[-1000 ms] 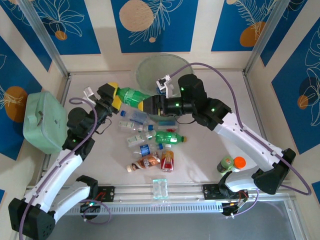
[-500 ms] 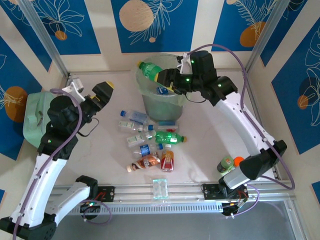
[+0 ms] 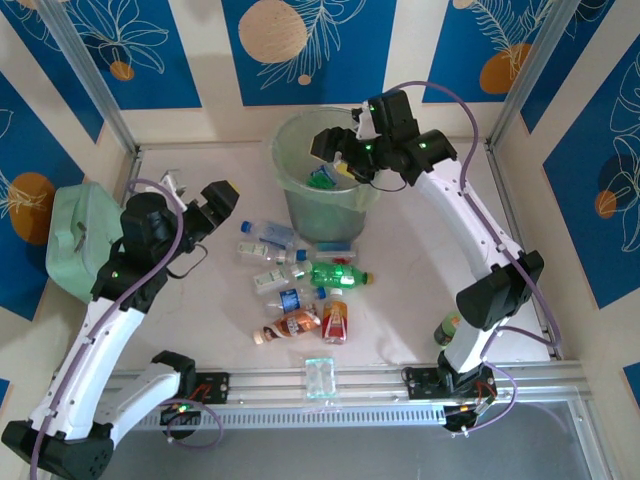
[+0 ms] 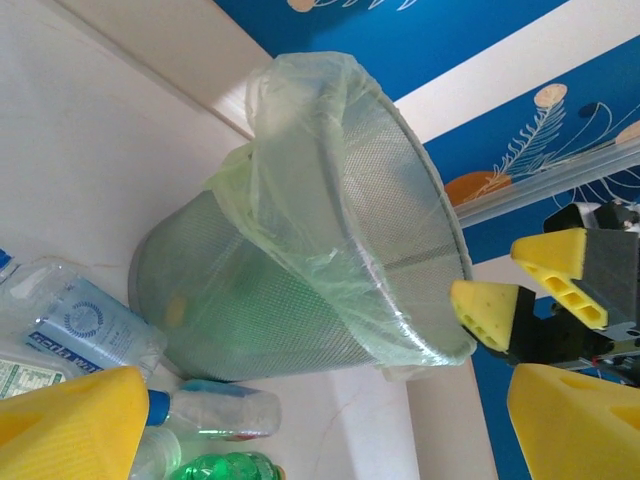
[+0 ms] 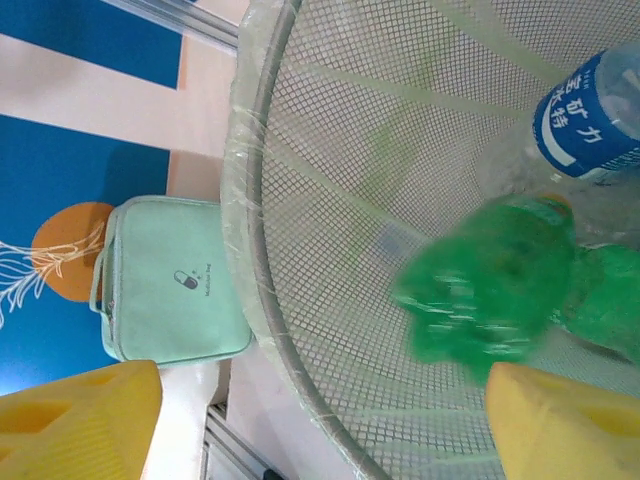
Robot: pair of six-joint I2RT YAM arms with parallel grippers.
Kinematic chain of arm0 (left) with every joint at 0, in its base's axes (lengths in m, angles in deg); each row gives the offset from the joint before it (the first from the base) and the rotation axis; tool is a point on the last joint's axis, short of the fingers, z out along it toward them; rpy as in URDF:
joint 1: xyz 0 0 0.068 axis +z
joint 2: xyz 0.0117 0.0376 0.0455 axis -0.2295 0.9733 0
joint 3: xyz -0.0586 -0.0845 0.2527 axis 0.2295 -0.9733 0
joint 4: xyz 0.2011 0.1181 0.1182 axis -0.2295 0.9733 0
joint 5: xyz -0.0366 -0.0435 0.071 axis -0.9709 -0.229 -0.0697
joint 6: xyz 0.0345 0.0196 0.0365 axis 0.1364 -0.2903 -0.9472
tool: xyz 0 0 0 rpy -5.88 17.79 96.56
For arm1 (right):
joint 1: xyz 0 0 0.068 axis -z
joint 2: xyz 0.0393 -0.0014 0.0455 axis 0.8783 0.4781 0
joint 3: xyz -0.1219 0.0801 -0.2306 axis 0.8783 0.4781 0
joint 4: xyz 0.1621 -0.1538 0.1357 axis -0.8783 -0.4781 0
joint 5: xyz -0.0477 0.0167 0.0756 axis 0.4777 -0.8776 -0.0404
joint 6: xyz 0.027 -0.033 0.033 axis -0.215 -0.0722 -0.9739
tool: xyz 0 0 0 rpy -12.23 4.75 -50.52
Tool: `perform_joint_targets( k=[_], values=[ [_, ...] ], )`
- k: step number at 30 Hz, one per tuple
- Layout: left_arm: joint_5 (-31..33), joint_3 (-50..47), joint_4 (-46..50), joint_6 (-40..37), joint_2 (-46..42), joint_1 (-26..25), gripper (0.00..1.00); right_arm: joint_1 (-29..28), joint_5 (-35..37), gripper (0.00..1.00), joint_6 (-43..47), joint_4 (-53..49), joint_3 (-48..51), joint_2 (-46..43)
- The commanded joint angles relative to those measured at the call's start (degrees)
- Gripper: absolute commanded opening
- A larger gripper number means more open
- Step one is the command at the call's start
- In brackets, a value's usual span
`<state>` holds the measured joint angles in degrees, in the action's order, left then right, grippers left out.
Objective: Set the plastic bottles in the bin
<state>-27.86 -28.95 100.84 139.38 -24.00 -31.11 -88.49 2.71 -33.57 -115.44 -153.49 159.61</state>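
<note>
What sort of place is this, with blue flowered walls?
Probably a robot practice booth, not a home: two arms bolted to a rail at the table edge, printed panels walling it in, and plastic bottles scattered by a bin as props.

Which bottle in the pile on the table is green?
The green plastic bottle lying farthest right among them; the others are clear or reddish-orange.

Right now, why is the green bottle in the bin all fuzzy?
Right wrist view: the green bottle is smeared, probably because it is moving fast, while the bin mesh and the blue-label bottle look sharp. Top view: that bottle is too small to judge. Left wrist view: the bin is sharp, with soft glare on its liner.
</note>
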Motion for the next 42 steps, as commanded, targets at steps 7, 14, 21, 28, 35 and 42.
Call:
perform_joint_targets(
  k=[7, 14, 21, 28, 35, 42],
  values=[
    [0.2, -2.0, 0.6, -0.1, -0.5, 0.4, 0.89, -1.3, 3.5, 0.85, 3.4, -1.6, 0.8, -7.0],
    [0.7, -4.6, 1.1, 0.7, -0.6, 0.4, 0.86, -2.4, 8.9, 0.8, 3.0, 0.7, 17.8, -23.0],
    [3.6, -9.0, 7.3, 2.9, 2.1, 0.5, 0.79, -2.1, 12.5, 0.74, -2.7, 0.3, 37.8, -35.4],
    [2.9, -12.8, 9.7, 4.6, 3.4, 0.5, 0.74, -9.9, 16.2, 0.78, -9.8, -2.3, 51.1, -37.3],
    [2.7, -13.0, 9.3, 5.3, 2.5, 0.5, 0.74, -19.2, 19.5, 0.85, -16.6, -2.7, 57.2, -30.7],
    [2.3, -11.3, 9.3, 4.6, 2.8, 0.5, 0.75, -23.3, 18.6, 0.86, -17.1, -2.1, 55.0, -19.6]
  ],
)
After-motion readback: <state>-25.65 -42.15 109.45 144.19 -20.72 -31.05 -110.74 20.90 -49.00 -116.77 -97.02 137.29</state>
